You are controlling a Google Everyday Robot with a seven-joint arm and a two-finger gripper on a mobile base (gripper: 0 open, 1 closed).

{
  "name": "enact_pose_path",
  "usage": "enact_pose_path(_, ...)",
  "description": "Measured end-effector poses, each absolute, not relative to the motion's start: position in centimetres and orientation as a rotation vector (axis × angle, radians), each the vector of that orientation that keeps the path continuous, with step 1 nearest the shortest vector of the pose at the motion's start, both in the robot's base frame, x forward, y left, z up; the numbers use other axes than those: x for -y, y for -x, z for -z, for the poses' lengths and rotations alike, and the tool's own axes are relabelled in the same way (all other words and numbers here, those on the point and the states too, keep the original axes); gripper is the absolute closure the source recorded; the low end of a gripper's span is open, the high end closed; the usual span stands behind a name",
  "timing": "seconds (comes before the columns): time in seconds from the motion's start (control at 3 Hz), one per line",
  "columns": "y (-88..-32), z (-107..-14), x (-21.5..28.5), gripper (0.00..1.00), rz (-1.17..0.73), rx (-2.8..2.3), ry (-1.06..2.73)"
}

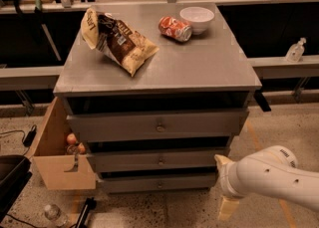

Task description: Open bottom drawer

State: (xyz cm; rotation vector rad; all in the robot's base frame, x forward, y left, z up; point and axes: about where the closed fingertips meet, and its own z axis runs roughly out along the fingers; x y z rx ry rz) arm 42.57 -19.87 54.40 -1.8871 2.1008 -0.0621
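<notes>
The grey cabinet (164,67) has three drawers stacked at its front. The bottom drawer (124,184) is the lowest and shortest front, with a small round knob (159,184) at its centre; it sits pushed in. My gripper (227,206), on the end of the white arm (271,177), is low at the cabinet's front right corner. It is level with the bottom drawer, to the right of its front and apart from the knob.
A chip bag (119,40), a red can (175,28) lying on its side and a white bowl (197,19) are on the cabinet top. A tan cardboard box (57,165) with fruit stands against the cabinet's left side. A plastic bottle (55,214) lies on the floor.
</notes>
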Motion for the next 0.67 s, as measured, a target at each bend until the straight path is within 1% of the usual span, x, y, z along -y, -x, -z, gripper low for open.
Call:
enact_pose_path(0.33, -42.5, -46.0, 21.2, 0.00, 0.070, -2.117, 1.914)
enact_pose_path(0.67, -43.8, -42.3, 21.2, 0.00, 0.093, -2.020, 2.009)
